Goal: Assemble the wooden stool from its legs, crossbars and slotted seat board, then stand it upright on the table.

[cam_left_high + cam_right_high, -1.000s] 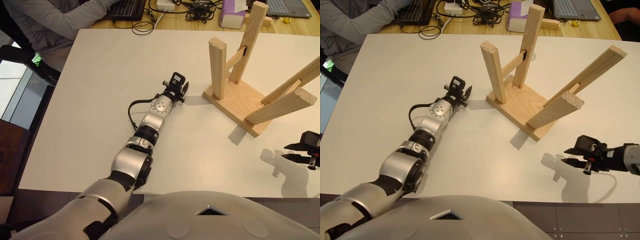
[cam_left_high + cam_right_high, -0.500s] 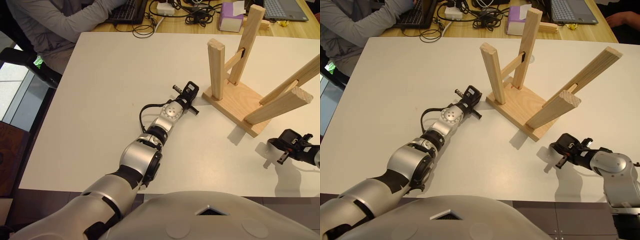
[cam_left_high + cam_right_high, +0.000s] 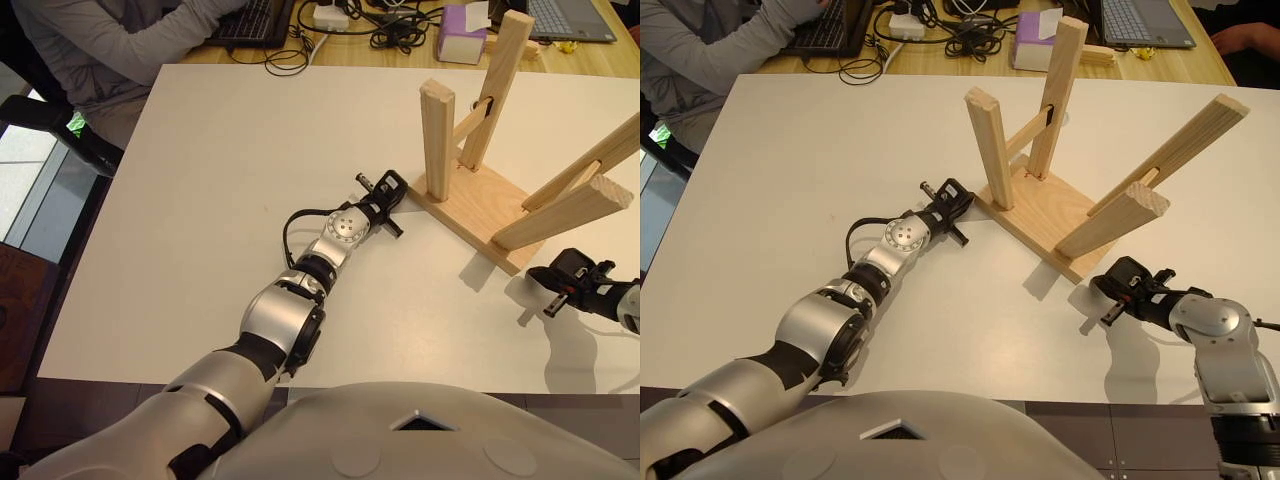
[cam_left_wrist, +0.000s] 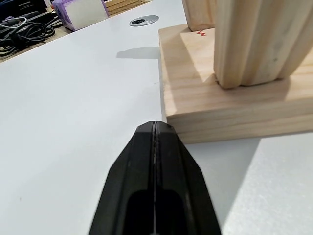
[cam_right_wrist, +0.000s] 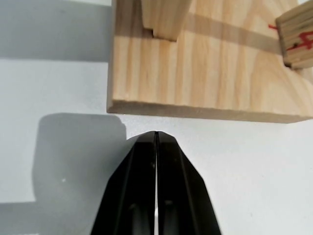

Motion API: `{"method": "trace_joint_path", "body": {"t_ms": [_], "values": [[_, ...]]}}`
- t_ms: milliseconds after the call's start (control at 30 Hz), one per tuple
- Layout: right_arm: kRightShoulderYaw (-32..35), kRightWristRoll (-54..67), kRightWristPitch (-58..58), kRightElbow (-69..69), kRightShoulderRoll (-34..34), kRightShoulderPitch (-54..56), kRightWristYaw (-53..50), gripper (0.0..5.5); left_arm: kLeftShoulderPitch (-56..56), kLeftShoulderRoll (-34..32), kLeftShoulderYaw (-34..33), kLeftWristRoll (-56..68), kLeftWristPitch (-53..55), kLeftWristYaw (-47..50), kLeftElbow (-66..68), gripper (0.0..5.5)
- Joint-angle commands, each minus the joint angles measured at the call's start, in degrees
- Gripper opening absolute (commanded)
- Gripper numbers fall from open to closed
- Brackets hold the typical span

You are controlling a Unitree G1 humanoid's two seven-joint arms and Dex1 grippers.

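Note:
The wooden stool lies upside down on the white table, its seat board (image 3: pixel 478 216) flat and several legs (image 3: pixel 437 140) sticking up, joined by a crossbar (image 3: pixel 470 118). My left gripper (image 3: pixel 396 183) rests at the board's left corner, shut with nothing between its fingers; in the left wrist view its tips (image 4: pixel 154 125) almost touch the seat board (image 4: pixel 225 105). My right gripper (image 3: pixel 1102 283) sits just off the board's near right corner, also shut and empty, its tips (image 5: pixel 156 133) close to the seat board (image 5: pixel 195 93) edge.
A purple tissue box (image 3: pixel 462 33), cables (image 3: pixel 400 22), a keyboard (image 3: pixel 250 18) and a laptop (image 3: pixel 570 15) crowd the desk behind the table. A person sits at the far left. Bare white tabletop (image 3: pixel 220 200) spreads left of the stool.
Both grippers have closed in on the seat board: the left moved right to its left corner, the right moved up and left toward its near corner.

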State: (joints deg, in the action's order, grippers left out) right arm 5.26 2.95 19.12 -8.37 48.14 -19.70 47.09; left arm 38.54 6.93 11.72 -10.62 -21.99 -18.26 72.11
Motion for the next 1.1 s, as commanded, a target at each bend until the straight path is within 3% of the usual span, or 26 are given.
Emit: {"method": "trace_joint_path", "body": {"t_ms": [33,467,633,900,1100], "values": [[-5.7,-0.8,1.3,4.7,-2.0,1.5,1.9,0.0,-3.3,2.6,1.5,-0.8,-0.6,-4.3,-0.3,0.02],[-7.4,-4.6,-12.2,23.2,-0.3,10.6,2.6,0.0,-9.8,2.6,5.6,0.0,-2.3,-12.9,-8.4,0.02],[-6.7,-5.9,-15.3,28.4,1.6,12.7,2.2,0.0,-11.5,-0.2,8.3,-3.2,2.0,-7.9,-9.9,0.02],[-7.2,-8.3,-18.1,34.1,3.2,16.4,-0.5,0.0,-6.4,-3.7,6.3,-5.0,9.1,4.6,-7.4,0.02],[-8.3,-8.4,-20.9,36.5,2.4,19.5,-0.4,0.0,-7.0,0.6,5.9,-1.4,4.9,-3.6,-7.3,0.02]]}}
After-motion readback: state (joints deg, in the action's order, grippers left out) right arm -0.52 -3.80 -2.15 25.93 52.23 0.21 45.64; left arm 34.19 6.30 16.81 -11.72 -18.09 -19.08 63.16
